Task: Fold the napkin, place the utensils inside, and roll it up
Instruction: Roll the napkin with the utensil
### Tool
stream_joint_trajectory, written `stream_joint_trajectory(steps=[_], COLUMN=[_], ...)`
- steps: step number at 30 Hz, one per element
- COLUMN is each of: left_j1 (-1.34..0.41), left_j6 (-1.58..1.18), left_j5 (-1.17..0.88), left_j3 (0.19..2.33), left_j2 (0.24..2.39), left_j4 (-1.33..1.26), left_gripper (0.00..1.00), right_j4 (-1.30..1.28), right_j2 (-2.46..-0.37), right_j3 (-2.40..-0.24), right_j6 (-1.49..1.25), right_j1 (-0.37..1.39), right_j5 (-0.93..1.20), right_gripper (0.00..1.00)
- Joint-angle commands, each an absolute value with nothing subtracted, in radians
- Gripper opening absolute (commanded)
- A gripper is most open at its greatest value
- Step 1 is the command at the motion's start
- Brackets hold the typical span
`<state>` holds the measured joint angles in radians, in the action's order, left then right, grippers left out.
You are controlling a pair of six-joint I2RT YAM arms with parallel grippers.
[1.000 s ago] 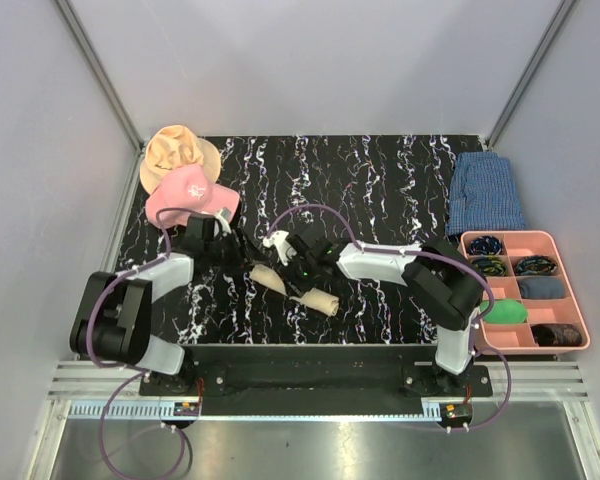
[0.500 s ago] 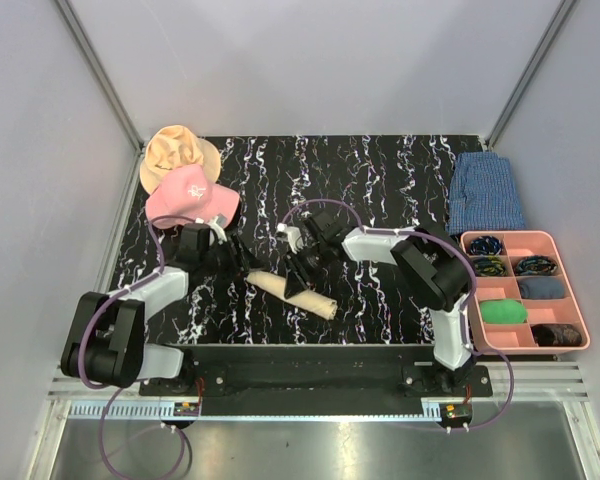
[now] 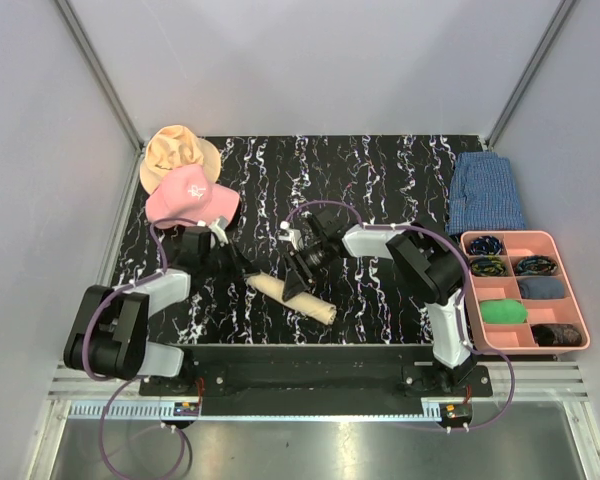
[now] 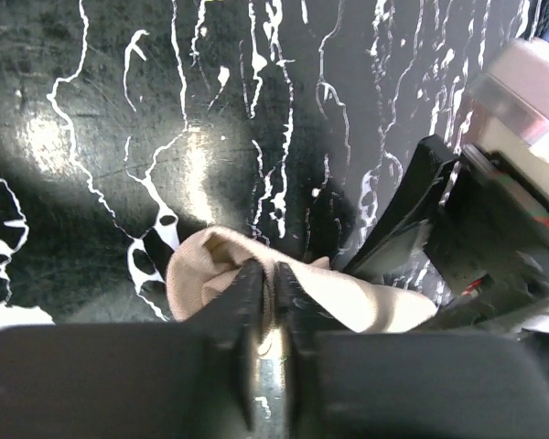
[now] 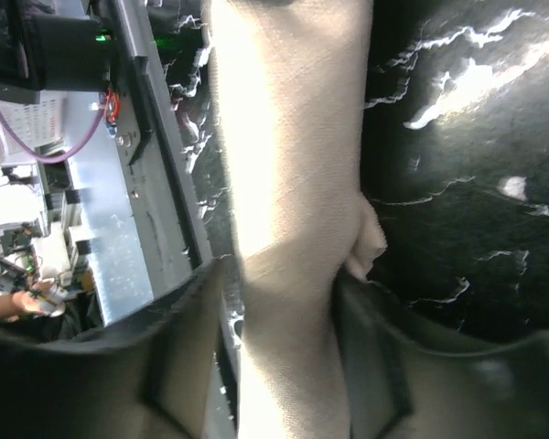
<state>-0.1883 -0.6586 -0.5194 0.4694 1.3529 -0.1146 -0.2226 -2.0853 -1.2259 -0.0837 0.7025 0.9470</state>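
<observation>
The napkin (image 3: 291, 298) lies as a rolled beige tube, slanting across the near middle of the black marbled counter (image 3: 380, 180), with one end towards the left arm and the other towards the near edge. The left pincer (image 3: 242, 272) meets the roll's upper left end. In the left wrist view its jaws are drawn almost together, with only a thin slit between them, and a fold of cloth is nipped at the tips while the rest bulges out to either side. The right pincer (image 3: 302, 275) sits over the roll's middle. In the right wrist view its fingers (image 5: 188, 338) straddle the tube, opening wider on either side of it. The cloth bunches slightly beside the far finger.
</observation>
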Motion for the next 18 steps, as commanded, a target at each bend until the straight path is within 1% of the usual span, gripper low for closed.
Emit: stream_joint_trajectory(steps=[1, 2, 4, 7, 9, 13, 18], left_j1=[-0.186, -0.186, -0.186, -0.186, -0.184, -0.184, -0.183], left_j6=[-0.655, -0.657, -0.661, -0.661, -0.657, -0.66, -0.655], left_j5=[-0.549, -0.546, -0.538, -0.514, -0.505, -0.509, -0.512], left_j3=[0.479, 0.483, 0.498, 0.534, 0.564, 0.603, 0.644], left_j2=[1.382, 1.385, 1.396, 1.42, 1.451, 1.5, 1.552], left_j4=[-0.183, -0.181, -0.175, -0.127, -0.091, -0.064, -0.035], left_gripper=[0.0, 0.0, 0.0, 0.0, 0.0, 0.0, 0.0], right_j4=[-0.328, -0.343, -0.357, -0.356, -0.35, -0.295, -0.219], right_j2=[-2.08, -2.047, -2.007, -1.913, -1.843, -1.738, -1.657], right_j3=[-1.2, -1.209, -1.215, -1.213, -1.204, -1.151, -1.092], right_j6=[-0.074, -0.077, -0.087, -0.092, -0.072, -0.008, 0.101], right_j1=[0.692, 0.689, 0.69, 0.693, 0.704, 0.79, 0.908], right_j5=[0.761, 0.714, 0.672, 0.568, 0.456, 0.234, 0.063], right_gripper=[0.66, 0.7, 0.72, 0.79, 0.81, 0.82, 0.83])
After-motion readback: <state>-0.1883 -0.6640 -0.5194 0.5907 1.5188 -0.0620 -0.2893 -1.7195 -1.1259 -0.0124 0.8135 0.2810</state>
